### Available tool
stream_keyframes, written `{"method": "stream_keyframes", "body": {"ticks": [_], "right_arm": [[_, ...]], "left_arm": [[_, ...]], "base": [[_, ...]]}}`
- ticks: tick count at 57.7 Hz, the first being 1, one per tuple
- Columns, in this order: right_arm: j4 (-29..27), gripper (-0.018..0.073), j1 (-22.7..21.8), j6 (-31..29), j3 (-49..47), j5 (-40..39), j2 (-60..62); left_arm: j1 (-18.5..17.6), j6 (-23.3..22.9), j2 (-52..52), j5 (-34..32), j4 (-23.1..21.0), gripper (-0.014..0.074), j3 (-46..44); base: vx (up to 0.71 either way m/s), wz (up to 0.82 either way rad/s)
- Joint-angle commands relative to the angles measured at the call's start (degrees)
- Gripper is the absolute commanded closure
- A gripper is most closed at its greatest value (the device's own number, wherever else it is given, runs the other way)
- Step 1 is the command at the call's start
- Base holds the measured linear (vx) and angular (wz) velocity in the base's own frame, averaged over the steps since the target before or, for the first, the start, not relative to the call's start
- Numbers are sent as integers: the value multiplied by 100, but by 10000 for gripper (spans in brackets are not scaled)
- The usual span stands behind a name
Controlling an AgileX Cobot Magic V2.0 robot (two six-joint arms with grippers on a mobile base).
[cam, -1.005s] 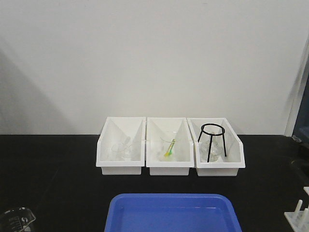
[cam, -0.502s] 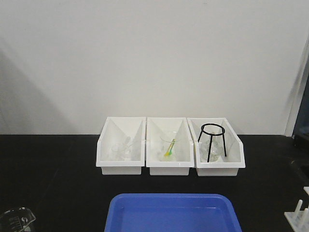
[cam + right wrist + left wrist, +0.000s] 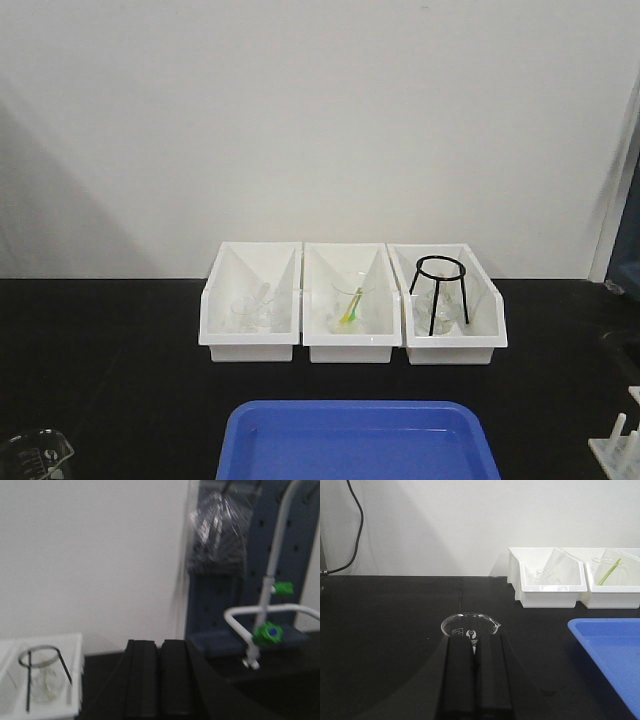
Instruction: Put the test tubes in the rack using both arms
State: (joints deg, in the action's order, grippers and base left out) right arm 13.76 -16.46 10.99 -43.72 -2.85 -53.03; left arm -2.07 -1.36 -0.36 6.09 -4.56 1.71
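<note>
Both black pincer grippers, left (image 3: 475, 652) and right (image 3: 159, 652), have their fingers pressed together with nothing in them, while the small white plastic pegged rack (image 3: 620, 448) sits at the black table's (image 3: 100, 350) right edge beside the blue plastic tray (image 3: 355, 445).

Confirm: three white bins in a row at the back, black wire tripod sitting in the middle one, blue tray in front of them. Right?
Not quite. The black wire tripod sits in the rightmost of the three white bins, not the middle one; the middle bin holds glassware and a yellow-green item. The front-facing view shows this. The rest holds: the bins stand in a row at the back, with the blue tray in front.
</note>
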Motion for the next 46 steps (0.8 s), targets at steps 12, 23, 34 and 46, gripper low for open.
{"method": "stream_keyframes", "body": {"ticks": [12, 23, 34, 46], "right_arm": [[-1376, 566, 476, -2645, 629, 918, 1112], [-1180, 566, 1365, -2050, 2273, 822, 2668], [-1104, 566, 1933, -1631, 3754, 822, 4334], [-1104, 566, 1973, -1640, 4614, 765, 5417]], "left_arm": [[15, -43, -67, -508, -7, 617, 158], [15, -43, -67, -508, -7, 617, 158], [15, -43, -67, -508, -7, 617, 158], [15, -43, -67, -508, -7, 617, 158]], "base": [[0, 0], [0, 0], [0, 0], [0, 0]]}}
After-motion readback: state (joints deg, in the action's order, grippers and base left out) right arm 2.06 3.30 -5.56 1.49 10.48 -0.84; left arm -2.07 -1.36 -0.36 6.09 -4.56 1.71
